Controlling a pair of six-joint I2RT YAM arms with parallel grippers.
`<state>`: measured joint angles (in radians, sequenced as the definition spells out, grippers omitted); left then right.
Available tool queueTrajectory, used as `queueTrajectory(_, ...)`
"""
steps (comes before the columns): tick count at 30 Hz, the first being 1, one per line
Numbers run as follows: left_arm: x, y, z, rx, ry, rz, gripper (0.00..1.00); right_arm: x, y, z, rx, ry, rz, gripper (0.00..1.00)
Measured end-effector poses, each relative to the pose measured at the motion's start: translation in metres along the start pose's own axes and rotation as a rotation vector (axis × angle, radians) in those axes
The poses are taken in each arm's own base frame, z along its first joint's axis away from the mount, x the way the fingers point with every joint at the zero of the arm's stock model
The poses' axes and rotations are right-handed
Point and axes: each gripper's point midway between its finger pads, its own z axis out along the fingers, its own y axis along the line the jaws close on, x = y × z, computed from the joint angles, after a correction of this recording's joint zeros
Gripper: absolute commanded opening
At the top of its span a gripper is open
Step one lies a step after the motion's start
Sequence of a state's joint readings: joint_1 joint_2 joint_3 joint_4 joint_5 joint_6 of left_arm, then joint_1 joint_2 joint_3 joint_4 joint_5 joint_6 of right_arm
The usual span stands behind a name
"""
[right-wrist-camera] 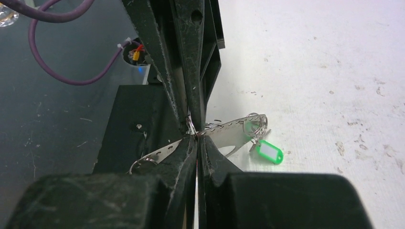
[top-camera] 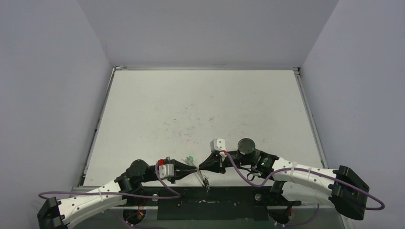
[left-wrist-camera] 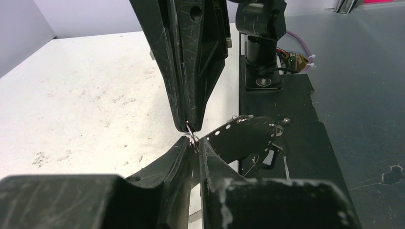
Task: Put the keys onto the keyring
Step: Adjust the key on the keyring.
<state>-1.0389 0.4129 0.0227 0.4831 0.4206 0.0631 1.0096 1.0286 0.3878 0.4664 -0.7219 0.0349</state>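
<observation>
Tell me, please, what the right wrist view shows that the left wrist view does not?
Only the right wrist view shows the green tag, beside the far end of the keyring. Only the left wrist view shows an arm base with its bolts. Both show the left tool and right tool shut tip to tip on a small ring, with the perforated metal keyring just behind them.

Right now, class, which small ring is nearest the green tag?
The ring at the right end of the keyring, above the green tag; the pinched ring and the lower-left ring are farther.
</observation>
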Motion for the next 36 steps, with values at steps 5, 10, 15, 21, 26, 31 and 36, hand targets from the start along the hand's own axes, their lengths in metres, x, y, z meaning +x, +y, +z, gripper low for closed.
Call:
queueTrajectory(5, -0.001, 0.007, -0.002, -0.044, 0.009, -0.001, 0.30, -0.006, -0.007, -0.007, 0.061, 0.077, 0.016, 0.00)
queueTrajectory(10, -0.005, 0.020, -0.004, -0.115, 0.060, -0.014, 0.31, -0.012, -0.019, -0.010, 0.150, 0.198, 0.057, 0.00)
queueTrajectory(15, -0.005, 0.028, -0.006, -0.156, 0.112, -0.020, 0.31, -0.002, -0.021, -0.006, 0.217, 0.360, 0.079, 0.00)
queueTrajectory(21, 0.013, 0.030, -0.008, -0.168, 0.198, -0.044, 0.30, 0.021, -0.015, -0.006, 0.278, 0.573, 0.051, 0.00)
queueTrajectory(26, 0.022, 0.029, -0.007, -0.165, 0.231, -0.068, 0.29, 0.026, -0.018, -0.005, 0.332, 0.660, 0.013, 0.00)
queueTrajectory(31, 0.023, 0.025, -0.004, -0.148, 0.204, -0.082, 0.21, 0.026, -0.019, -0.007, 0.357, 0.678, -0.006, 0.00)
queueTrajectory(36, 0.025, 0.020, -0.001, -0.119, 0.197, -0.105, 0.20, 0.026, -0.022, -0.008, 0.384, 0.681, -0.016, 0.00)
